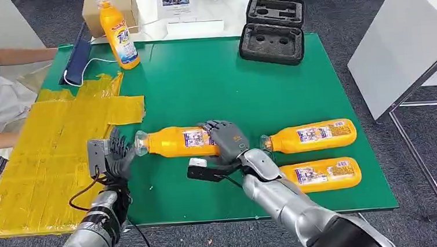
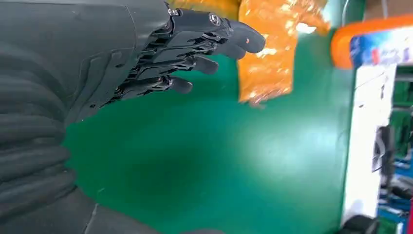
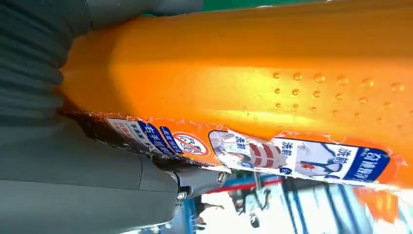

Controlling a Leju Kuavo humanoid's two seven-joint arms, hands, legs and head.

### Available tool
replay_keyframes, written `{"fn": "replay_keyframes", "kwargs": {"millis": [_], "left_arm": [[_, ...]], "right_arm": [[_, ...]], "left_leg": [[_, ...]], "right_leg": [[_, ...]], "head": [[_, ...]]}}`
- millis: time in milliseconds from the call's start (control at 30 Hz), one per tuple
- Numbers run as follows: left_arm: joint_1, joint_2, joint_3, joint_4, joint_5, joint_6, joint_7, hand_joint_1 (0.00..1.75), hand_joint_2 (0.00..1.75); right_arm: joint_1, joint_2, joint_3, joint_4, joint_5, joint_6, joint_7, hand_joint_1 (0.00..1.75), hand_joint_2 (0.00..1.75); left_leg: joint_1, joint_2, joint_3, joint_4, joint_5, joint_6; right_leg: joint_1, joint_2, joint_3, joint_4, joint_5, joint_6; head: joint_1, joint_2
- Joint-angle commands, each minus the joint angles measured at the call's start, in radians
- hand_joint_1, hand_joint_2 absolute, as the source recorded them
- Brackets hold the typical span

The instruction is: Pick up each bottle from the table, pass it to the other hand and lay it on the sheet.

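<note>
From the head view, your right hand (image 1: 224,139) grips a bottle (image 1: 174,142) over the mat (image 1: 201,78), neck toward your left hand (image 1: 114,157), fingers spread to receive it. Left wrist: fingers (image 2: 204,44) apart, sheet (image 2: 265,63) ahead. Right wrist: bottle clamped (label up close).

Right hand (image 1: 224,139) closed around a bottle (image 1: 177,142), arm reaching forward. Left hand (image 1: 115,157) empty, fingers (image 2: 204,41) apart and extended, raised beside it.

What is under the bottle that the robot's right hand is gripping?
The green mat shows under the held bottle in the right hand. The bottle is held up off the mat; the hand covers its base.
</note>
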Motion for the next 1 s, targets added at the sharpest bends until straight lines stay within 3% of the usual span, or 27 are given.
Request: {"fn": "replay_keyframes", "kwargs": {"millis": [33,67,167,200,233,267,300,333,467,500,600,633,700,733,833,933,1000], "left_arm": [[-0.027,-0.013,-0.047,0.031,-0.006,0.001,0.003,0.0,1.75],[-0.027,-0.013,-0.047,0.031,-0.006,0.001,0.003,0.0,1.75],[-0.027,-0.013,-0.047,0.031,-0.006,0.001,0.003,0.0,1.75],[-0.022,-0.013,-0.063,0.028,-0.016,-0.009,0.009,0.0,1.75],[-0.018,-0.017,-0.077,0.025,-0.027,-0.003,0.012,0.0,1.75],[-0.014,-0.02,-0.091,0.022,-0.034,-0.01,0.012,0.0,1.75],[-0.008,-0.025,-0.104,0.015,-0.04,-0.018,0.009,0.0,1.75],[-0.001,-0.031,-0.119,0.004,-0.041,-0.039,0.009,0.0,1.75],[0.032,-0.061,-0.205,-0.079,-0.06,-0.102,-0.016,0.0,1.75],[0.046,-0.072,-0.232,-0.119,-0.061,-0.11,-0.015,0.0,1.75],[0.09,-0.087,-0.281,-0.234,-0.018,-0.179,-0.013,0.0,1.75],[0.101,-0.089,-0.29,-0.264,-0.003,-0.194,-0.008,0.0,1.75],[0.126,-0.079,-0.332,-0.35,0.026,-0.224,0.009,0.0,1.75],[0.131,-0.078,-0.342,-0.373,0.026,-0.221,0.013,0.0,1.75],[0.148,-0.06,-0.391,-0.457,0.058,-0.231,0.031,0.0,1.75],[0.155,-0.048,-0.407,-0.503,0.067,-0.23,0.034,0.0,1.75],[0.167,-0.038,-0.413,-0.535,0.074,-0.228,0.038,0.0,1.75]], "right_arm": [[0.007,0.008,-0.1,-0.067,-0.016,-0.009,-0.018,1.75,1.75],[0.007,0.008,-0.1,-0.067,-0.016,-0.009,-0.018,1.75,1.75],[0.007,0.008,-0.1,-0.067,-0.016,-0.009,-0.018,1.75,1.75],[0.03,0.016,-0.147,-0.107,-0.073,-0.012,-0.061,1.75,1.75],[0.047,0.02,-0.174,-0.135,-0.109,0.0,-0.088,1.75,1.75],[0.065,0.024,-0.198,-0.165,-0.143,0.014,-0.106,1.75,1.75],[0.084,0.026,-0.219,-0.196,-0.172,0.031,-0.121,1.73,1.75],[0.106,0.028,-0.245,-0.226,-0.215,0.074,-0.133,1.75,1.75],[0.141,0.045,-0.306,-0.244,-0.33,0.213,-0.175,1.75,1.75],[0.147,0.053,-0.311,-0.239,-0.347,0.245,-0.184,1.75,1.75],[0.174,0.075,-0.286,-0.249,-0.328,0.253,-0.201,1.69,1.75],[0.183,0.082,-0.276,-0.255,-0.323,0.253,-0.202,1.64,1.75],[0.202,0.09,-0.261,-0.278,-0.325,0.256,-0.203,1.68,1.75],[0.206,0.093,-0.259,-0.282,-0.326,0.253,-0.202,1.69,1.75],[0.207,0.086,-0.267,-0.294,-0.346,0.256,-0.195,1.69,1.75],[0.212,0.077,-0.274,-0.291,-0.353,0.262,-0.194,1.69,1.75],[0.214,0.074,-0.273,-0.28,-0.349,0.265,-0.195,1.69,1.75]], "left_leg": [[0.0,0.001,0.014,-0.002,-0.006,0.0],[0.0,0.001,0.02,-0.001,-0.009,-0.001],[0.0,0.001,0.019,-0.001,-0.009,-0.001],[0.0,0.001,0.013,-0.003,-0.005,0.0],[-0.001,0.001,0.02,-0.001,-0.009,-0.001],[0.0,0.001,0.013,-0.003,-0.005,0.0],[0.0,0.001,0.019,-0.001,-0.009,-0.001],[-0.001,0.0,0.013,-0.003,-0.005,0.0],[0.0,0.0,0.025,-0.001,-0.012,0.0],[0.0,0.0,0.02,-0.003,-0.009,0.0],[0.0,0.0,0.027,-0.002,-0.013,0.0],[-0.001,0.001,0.019,-0.003,-0.011,0.0],[-0.001,0.002,0.029,-0.001,-0.017,0.0],[-0.001,0.002,0.022,-0.003,-0.013,0.0],[-0.001,0.002,0.031,-0.002,-0.019,-0.001],[-0.001,0.001,0.025,-0.002,-0.016,-0.001],[-0.001,0.002,0.034,0.0,-0.02,-0.001]], "right_leg": [[0.0,0.001,0.014,-0.003,-0.005,-0.001],[0.0,0.001,0.021,-0.002,-0.009,-0.001],[0.0,0.001,0.019,-0.002,-0.008,-0.001],[0.0,0.001,0.013,-0.003,-0.005,-0.001],[0.0,0.002,0.02,-0.001,-0.009,-0.001],[0.0,0.001,0.014,-0.004,-0.005,0.0],[0.0,0.001,0.019,-0.002,-0.009,-0.001],[0.0,0.0,0.013,-0.003,-0.006,0.0],[0.0,0.0,0.027,-0.003,-0.013,0.0],[0.0,0.0,0.021,-0.004,-0.01,0.0],[0.0,0.001,0.029,-0.005,-0.013,0.0],[0.0,0.001,0.02,-0.004,-0.01,0.0],[0.0,0.003,0.03,-0.003,-0.015,0.0],[0.0,0.002,0.023,-0.004,-0.012,0.001],[0.0,0.003,0.032,-0.003,-0.016,-0.001],[0.0,0.002,0.025,-0.003,-0.014,-0.001],[0.0,0.003,0.034,-0.002,-0.019,-0.002]], "head": [[0.0,0.0],[0.0,0.0],[0.0,0.0],[0.0,0.0],[0.0,0.0],[0.0,0.0],[0.0,0.0],[0.0,0.0],[0.0,0.0],[0.0,0.0],[0.0,0.0],[0.0,0.0],[0.0,0.0],[0.0,0.0],[0.0,0.0],[0.0,0.0],[0.0,0.0]]}}
